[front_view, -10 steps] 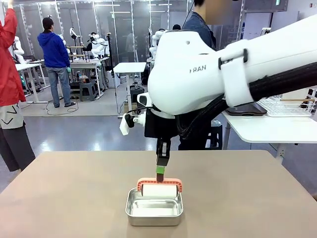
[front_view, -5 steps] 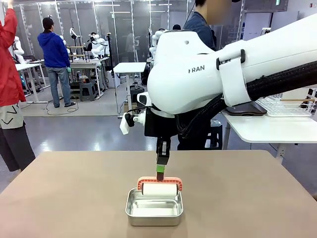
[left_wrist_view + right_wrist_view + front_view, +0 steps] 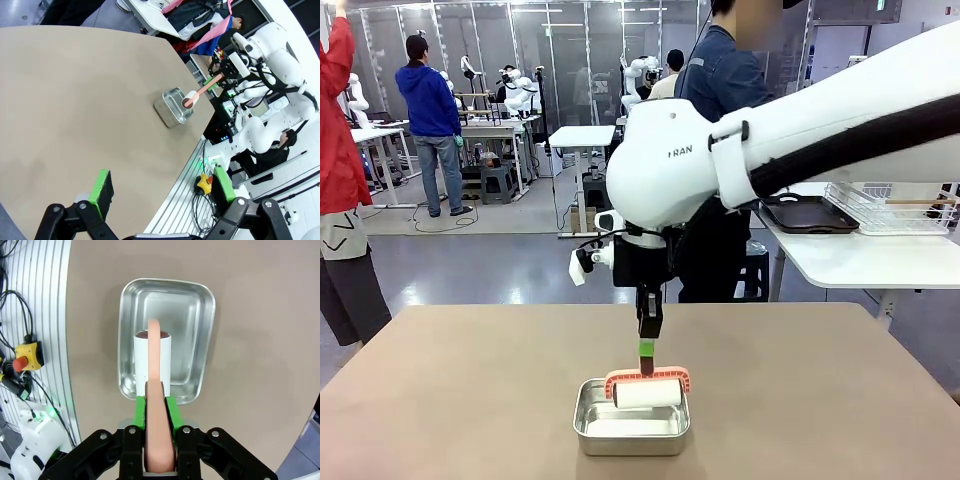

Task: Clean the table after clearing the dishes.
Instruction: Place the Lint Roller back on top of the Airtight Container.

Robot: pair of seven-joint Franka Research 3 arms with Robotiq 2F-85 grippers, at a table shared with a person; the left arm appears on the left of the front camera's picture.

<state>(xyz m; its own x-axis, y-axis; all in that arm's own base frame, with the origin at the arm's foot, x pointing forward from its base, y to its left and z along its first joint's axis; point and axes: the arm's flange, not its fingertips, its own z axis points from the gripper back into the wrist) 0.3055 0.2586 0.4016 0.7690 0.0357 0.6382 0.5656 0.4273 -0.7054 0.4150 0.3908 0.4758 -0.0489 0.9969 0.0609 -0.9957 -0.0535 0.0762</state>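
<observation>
The right gripper [image 3: 646,352] points straight down over the pan [image 3: 631,428], clamped on a roller's [image 3: 647,392] handle. The left gripper [image 3: 162,192] gapes, seemingly beyond the table [image 3: 470,390] edge.

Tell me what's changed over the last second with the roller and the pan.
The right end effector has lowered the lint roller a little toward the near side, so it now sits deeper in the steel pan; the arm's upper body shifted left. The grip on the pink handle, the pan's place on the table, and the open left end effector are unchanged.
</observation>
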